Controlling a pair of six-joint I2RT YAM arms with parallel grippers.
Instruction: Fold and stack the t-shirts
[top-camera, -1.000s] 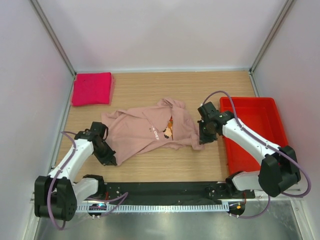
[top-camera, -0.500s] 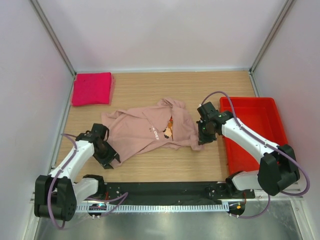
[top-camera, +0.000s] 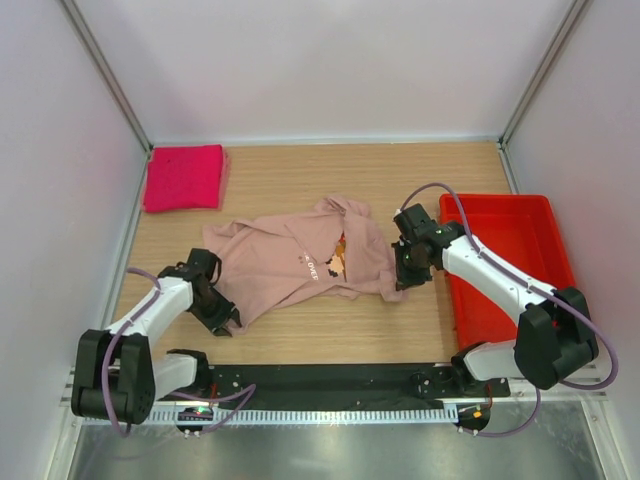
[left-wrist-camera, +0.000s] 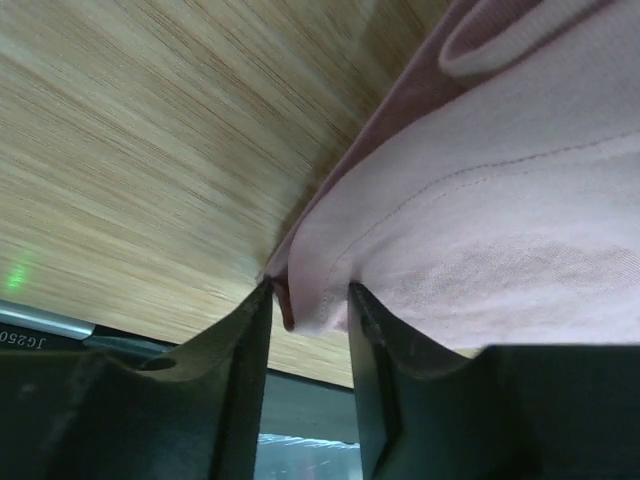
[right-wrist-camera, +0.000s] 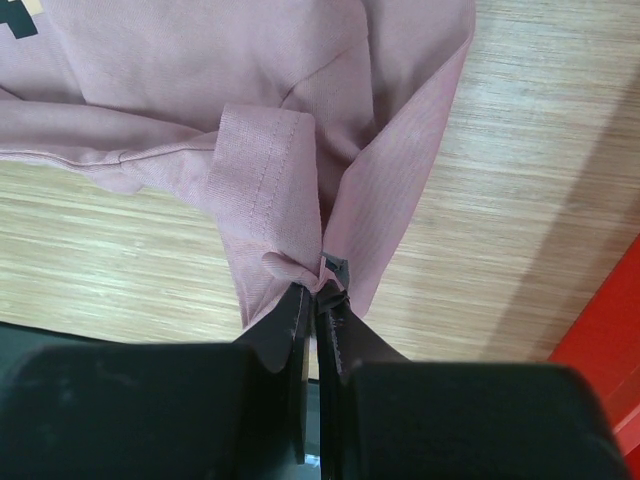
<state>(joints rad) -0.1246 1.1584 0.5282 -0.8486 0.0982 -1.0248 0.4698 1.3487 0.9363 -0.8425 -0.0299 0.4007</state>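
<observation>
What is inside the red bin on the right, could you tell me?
Only the bare floor of the red bin shows. The right arm crosses its near left part, so anything beneath the arm is hidden.

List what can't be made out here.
- Top view: left pincer tips, hidden under its own wrist.
- Top view: print on pale pink shirt, too small and partly folded under.
- Left wrist view: most of that shirt, cut off by frame edges.
- Top view: part of red bin floor, behind the right arm.
</observation>
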